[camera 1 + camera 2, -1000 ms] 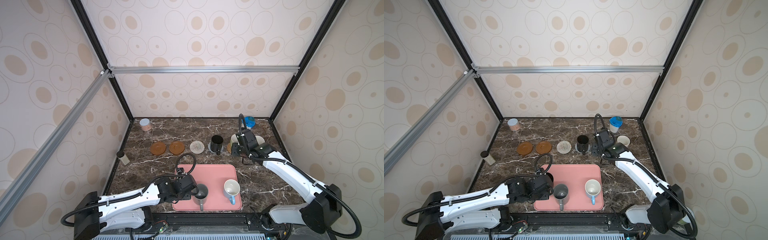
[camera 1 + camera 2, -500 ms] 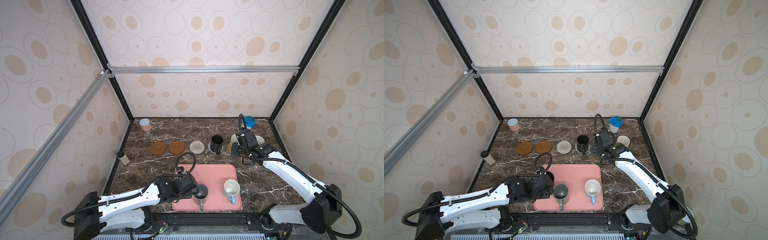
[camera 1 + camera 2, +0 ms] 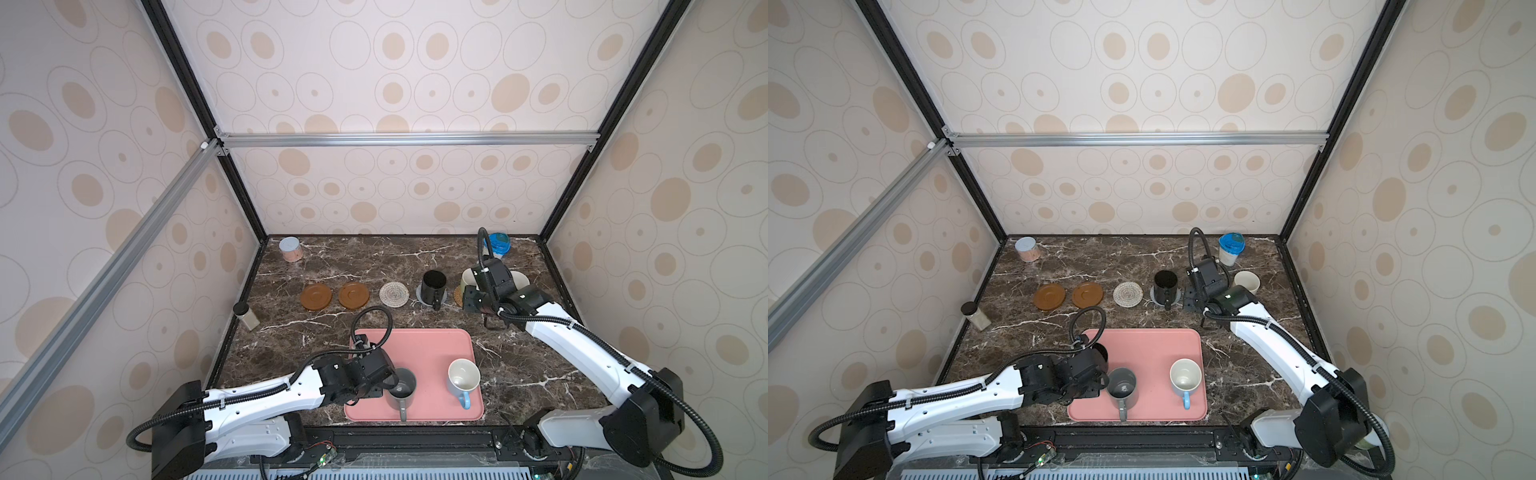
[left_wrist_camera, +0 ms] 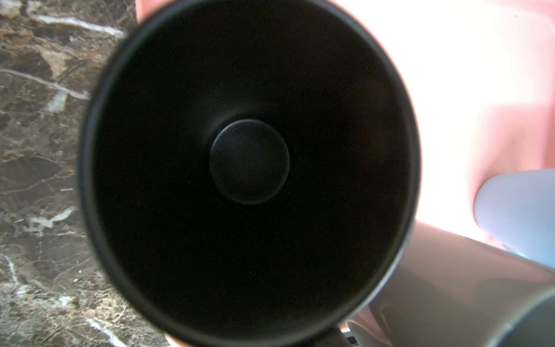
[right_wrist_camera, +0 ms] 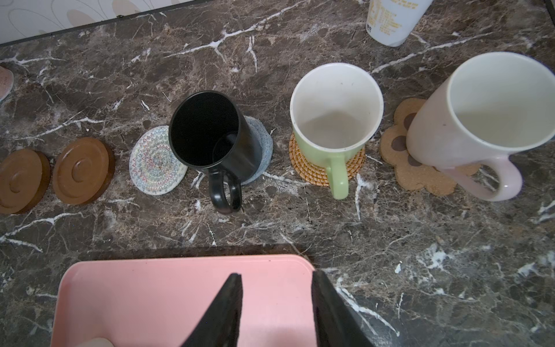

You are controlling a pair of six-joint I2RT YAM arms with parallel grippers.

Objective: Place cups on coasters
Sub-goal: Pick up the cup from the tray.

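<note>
A black cup (image 4: 249, 162) fills the left wrist view and hides my left gripper's (image 3: 380, 380) fingers, which are shut on it at the pink tray's (image 3: 428, 353) left edge. A grey cup (image 3: 401, 388) and a white-and-blue cup (image 3: 463, 374) stand on the tray. Another black cup (image 5: 210, 135) sits on the blue-grey coaster (image 5: 264, 147). The green cup (image 5: 333, 120) is on the rattan coaster (image 5: 303, 168), the white-pink cup (image 5: 480, 114) on the paw coaster (image 5: 396, 144). Two brown discs (image 3: 316, 297) (image 3: 353, 295) and the whitish coaster (image 3: 394, 294) are bare. My right gripper (image 5: 276, 288) hangs open and empty before the green cup.
A pinkish can (image 3: 289, 248) stands at the back left, a blue-lidded white jar (image 3: 498, 244) at the back right, and a small black-capped bottle (image 3: 246, 316) by the left wall. Patterned walls close in the marble table on three sides.
My left wrist and its cable loop have shifted slightly at the tray's left edge. The right arm and the cups on coasters have not moved.
</note>
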